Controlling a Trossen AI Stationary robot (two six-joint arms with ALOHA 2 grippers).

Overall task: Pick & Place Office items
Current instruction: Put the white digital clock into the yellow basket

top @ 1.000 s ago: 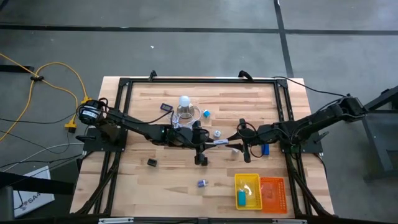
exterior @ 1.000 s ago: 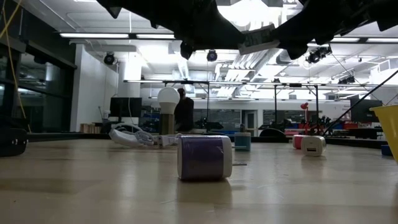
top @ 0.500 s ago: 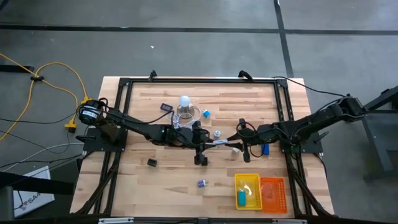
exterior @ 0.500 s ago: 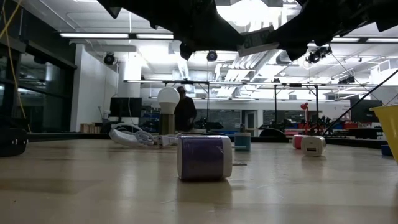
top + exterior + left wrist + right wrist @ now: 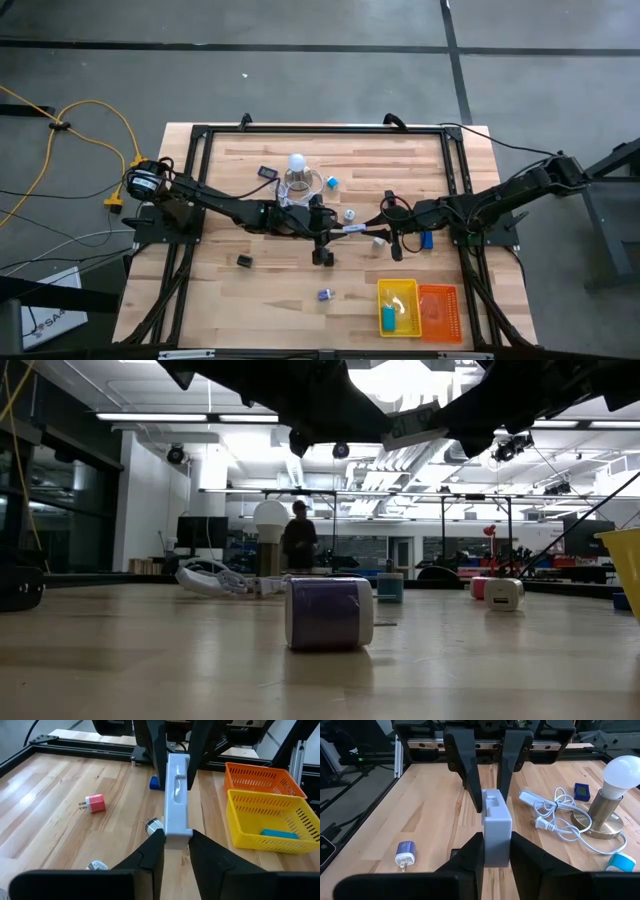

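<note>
A white bar-shaped piece [image 5: 176, 795] is being held over the middle of the table [image 5: 250, 290] by both arms at once. One end is pinched by the left gripper [image 5: 174, 840] and the other by the right gripper [image 5: 495, 851], so in each wrist view the opposite arm's fingers are seen clamped on the far end of the same piece. Looks like a mid-air handover, judged from that double hold: the piece is kept level between the two so neither side has to let go before the other is secure.

The reason for passing it rightward is probably the yellow mesh tray [image 5: 398, 305] at the near right, where a teal block [image 5: 388, 318] is already lying; the orange mesh tray [image 5: 438, 310] sits touching it on the right.

Plenty is left scattered on the wood: a pink cube [image 5: 95, 803], a small blue block [image 5: 427, 240] just by the right gripper, a blue-white plug piece [image 5: 329, 613] near the front edge, and a black clip [image 5: 244, 261] on the near left. The lamp with its looped cord [image 5: 610, 795] is standing at the far middle, not part of the sorting.
</note>
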